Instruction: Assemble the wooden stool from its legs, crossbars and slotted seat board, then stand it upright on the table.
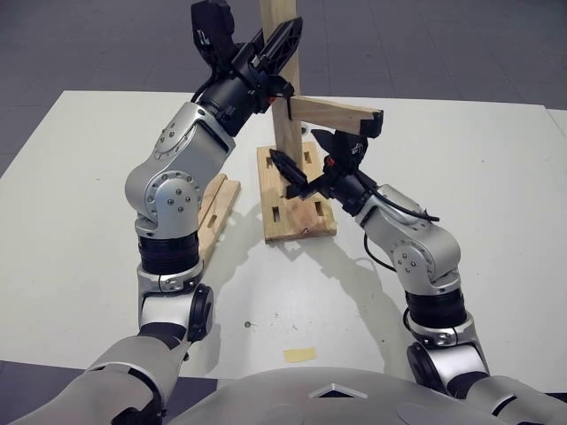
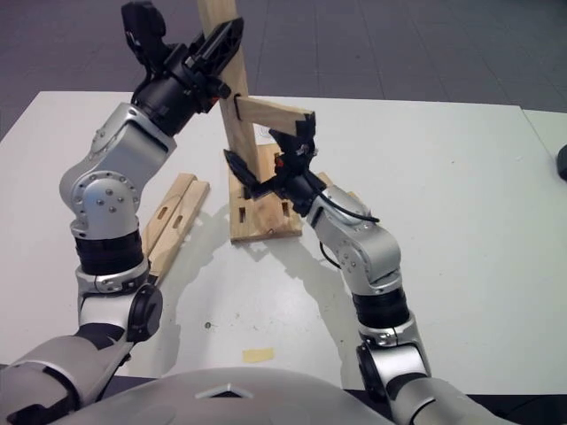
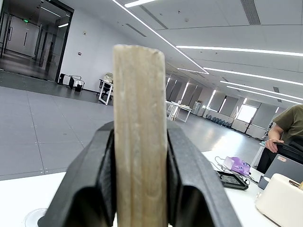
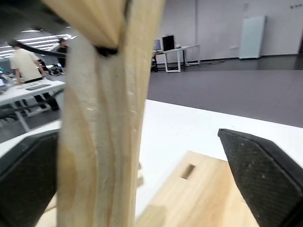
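While the slotted seat board [image 1: 301,223] lies flat on the counter [image 1: 461,159], one leg [image 1: 288,133] is held upright near the far edge. Can't tell how deep it sits in a slot, if at all, though a few slots show along the board. A crossbar [image 1: 332,112] sticks out sideways from the leg toward the robot's right. The left claw [image 1: 276,55] is clamped on the leg up high. The right claw [image 1: 295,146] is spread apart around the leg lower down, well above the board. Two more wooden pieces [image 1: 217,205] lie side by side left of the board.
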`<act>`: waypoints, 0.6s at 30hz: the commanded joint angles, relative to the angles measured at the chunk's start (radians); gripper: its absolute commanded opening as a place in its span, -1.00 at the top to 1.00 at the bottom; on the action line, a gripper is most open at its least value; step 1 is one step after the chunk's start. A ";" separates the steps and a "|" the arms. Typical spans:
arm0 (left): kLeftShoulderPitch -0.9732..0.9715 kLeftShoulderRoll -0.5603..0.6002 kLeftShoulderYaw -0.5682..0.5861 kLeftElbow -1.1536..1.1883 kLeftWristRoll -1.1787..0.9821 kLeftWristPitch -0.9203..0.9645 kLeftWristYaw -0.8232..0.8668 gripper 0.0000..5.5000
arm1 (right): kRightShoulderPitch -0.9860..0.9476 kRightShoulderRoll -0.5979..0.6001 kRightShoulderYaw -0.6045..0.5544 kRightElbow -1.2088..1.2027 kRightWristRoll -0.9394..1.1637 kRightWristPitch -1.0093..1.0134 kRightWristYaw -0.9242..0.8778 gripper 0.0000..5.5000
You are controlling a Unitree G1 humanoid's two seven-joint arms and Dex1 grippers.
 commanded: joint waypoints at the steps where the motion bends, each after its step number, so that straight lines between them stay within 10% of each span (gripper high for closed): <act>1: -0.011 0.022 0.014 -0.024 -0.005 0.013 -0.020 0.62 | -0.015 -0.016 -0.039 0.021 -0.053 -0.007 -0.026 -0.96; 18: -0.025 0.163 0.189 0.036 -0.006 0.032 -0.018 0.62 | 0.232 -0.192 -0.066 -0.081 -0.097 0.015 0.124 -0.96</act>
